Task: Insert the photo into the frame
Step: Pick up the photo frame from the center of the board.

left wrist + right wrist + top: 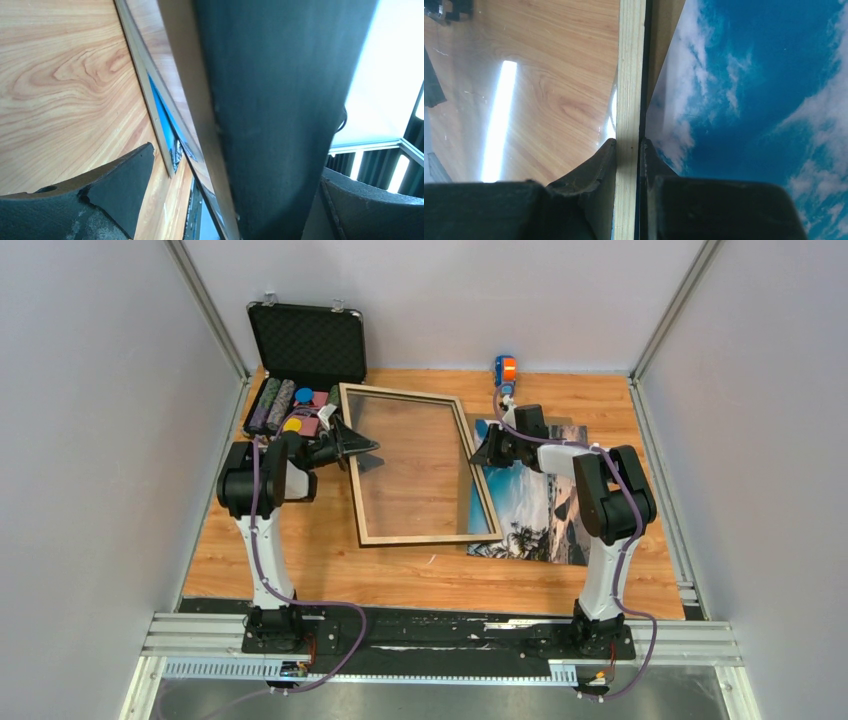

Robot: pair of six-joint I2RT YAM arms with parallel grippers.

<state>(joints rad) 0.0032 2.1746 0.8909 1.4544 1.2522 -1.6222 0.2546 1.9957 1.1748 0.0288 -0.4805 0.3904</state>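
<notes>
Frame (425,537) is gripped only by our right claw (480,454), clamped on its right rail, our left claw (360,443) wide open astride the left rail, photo (535,510) flat just beneath the right claw: we risk the rail slipping and glass dropping onto the photo.

The large rectangular frame (430,537) has pale, matt bare-wood edges and a clear, reflective glass pane. The large rectangular beach-scene photo (535,515) is glossy paper; the wood-grain surface (300,560) is smooth with a slight sheen.
</notes>
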